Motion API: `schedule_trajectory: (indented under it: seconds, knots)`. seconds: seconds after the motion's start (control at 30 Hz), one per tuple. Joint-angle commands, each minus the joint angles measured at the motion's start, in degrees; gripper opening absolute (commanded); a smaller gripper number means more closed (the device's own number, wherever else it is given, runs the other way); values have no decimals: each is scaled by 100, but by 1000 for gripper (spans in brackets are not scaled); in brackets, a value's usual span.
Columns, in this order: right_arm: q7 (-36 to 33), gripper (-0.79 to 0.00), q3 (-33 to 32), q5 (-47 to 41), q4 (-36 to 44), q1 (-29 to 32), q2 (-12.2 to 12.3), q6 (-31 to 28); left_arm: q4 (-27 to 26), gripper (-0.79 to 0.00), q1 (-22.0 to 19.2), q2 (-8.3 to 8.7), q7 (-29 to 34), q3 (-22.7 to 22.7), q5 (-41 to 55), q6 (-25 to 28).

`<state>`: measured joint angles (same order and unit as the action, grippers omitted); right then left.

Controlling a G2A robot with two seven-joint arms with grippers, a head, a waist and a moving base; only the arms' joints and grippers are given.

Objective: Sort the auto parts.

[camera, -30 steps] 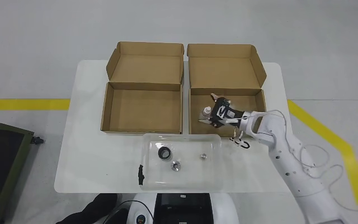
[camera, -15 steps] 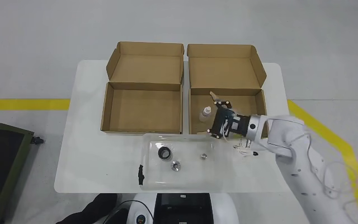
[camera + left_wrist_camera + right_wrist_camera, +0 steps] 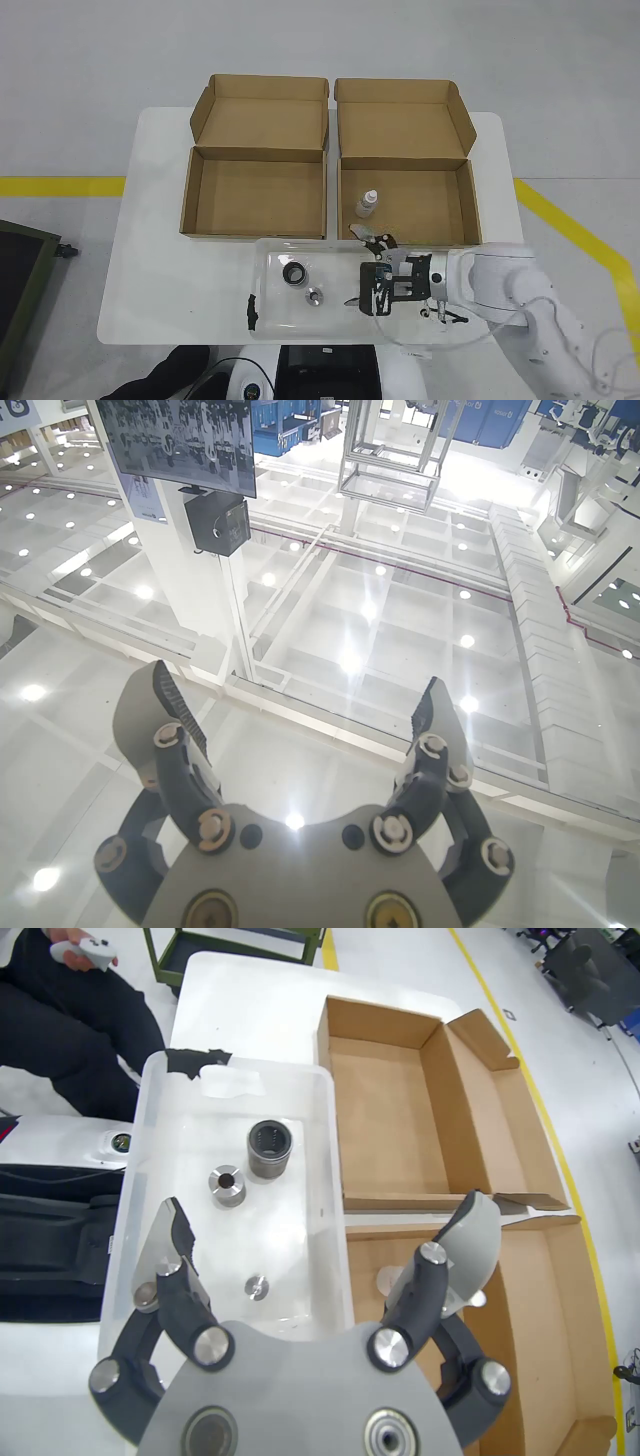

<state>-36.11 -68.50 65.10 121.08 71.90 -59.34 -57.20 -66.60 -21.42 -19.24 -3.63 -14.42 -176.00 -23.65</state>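
A clear plastic bin (image 3: 262, 262) at the table's front holds a black cylindrical bearing (image 3: 295, 272) (image 3: 269, 1149), a steel bushing (image 3: 316, 296) (image 3: 227, 1185) and a small steel disc (image 3: 256, 1287). My right gripper (image 3: 358, 267) (image 3: 325, 1208) hangs open over the bin's right end, above the disc, with nothing between its fingers. A small white bottle (image 3: 368, 203) (image 3: 387, 1275) lies in the right cardboard box (image 3: 425, 200). The left cardboard box (image 3: 255, 195) holds nothing. My left gripper (image 3: 295, 685) is open, pointing up at the ceiling.
Both boxes stand side by side behind the bin with their lids folded back. A strip of black tape (image 3: 250, 312) (image 3: 192, 1060) sits on the bin's left end. Bare white table (image 3: 150, 250) lies left of the bin and boxes.
My right gripper has pulled back out of the right box and come over the bin's right end, staying open. The white bottle stays in the right box.
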Motion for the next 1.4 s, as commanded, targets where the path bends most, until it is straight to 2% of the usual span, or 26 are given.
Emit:
schedule_trajectory:
  seconds: [0.0, 0.23, 0.57, 0.87, 0.97, 1.07, 1.27, 1.37]
  knots:
    - [-244, 0, 113, -27, 14, 31, 18, -53, 0, 0, 0, 0, 0, 0, 0, 0]
    - [-1107, 0, 436, 271, 107, 6, 85, 10, 0, 0, 0, 0, 0, 0, 0, 0]
    - [-1364, 0, 981, 798, -65, -168, 253, 267, 0, 0, 0, 0, 0, 0, 0, 0]
    - [-1551, 0, 1376, 791, -290, -415, 383, 454, 0, 0, 0, 0, 0, 0, 0, 0]
    - [-1606, -86, 1485, 792, -359, -523, 414, 509, 0, 0, 0, 0, 0, 0, 0, 0]
    - [-1651, -95, 1601, 814, -422, -652, 435, 554, 0, 0, 0, 0, 0, 0, 0, 0]
    - [-1750, -185, 1861, 872, -574, -907, 442, 653, 0, 0, 0, 0, 0, 0, 0, 0]
    - [-1803, -265, 1967, 861, -651, -1010, 439, 706, 0, 0, 0, 0, 0, 0, 0, 0]
